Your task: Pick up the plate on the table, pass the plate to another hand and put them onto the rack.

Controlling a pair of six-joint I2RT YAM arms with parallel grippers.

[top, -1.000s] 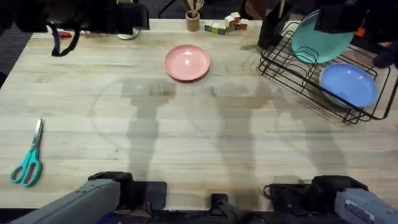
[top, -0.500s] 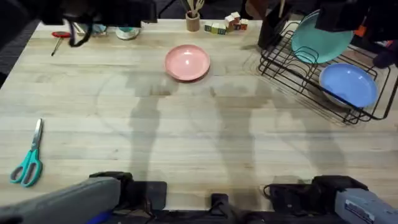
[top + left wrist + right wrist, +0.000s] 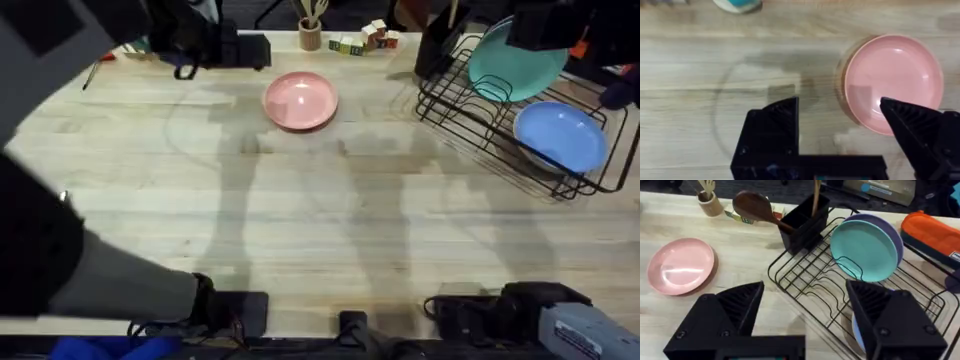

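The pink plate (image 3: 301, 100) lies flat on the far middle of the table (image 3: 330, 220). My left arm reaches large and dark across the table's left side, and my left gripper (image 3: 215, 48) hovers just left of the plate near the far edge. In the left wrist view the left gripper (image 3: 840, 125) is open and holds nothing, with one fingertip (image 3: 912, 120) over the pink plate (image 3: 892, 75). The right gripper (image 3: 805, 315) is open and empty, well back from the pink plate (image 3: 680, 265) and high above the rack (image 3: 815, 285). The black wire rack (image 3: 500, 120) stands at the far right.
In the rack stand a teal plate (image 3: 515, 60) and a light blue plate (image 3: 560, 135), with a black utensil holder (image 3: 440, 45) at its left end. A wooden cup (image 3: 311, 35) and small blocks (image 3: 365, 40) line the far edge.
My left arm has lowered and swung over the table's left side, now covering the scissors. Its gripper has moved right along the far edge, closer to the pink plate. The plate has not moved.
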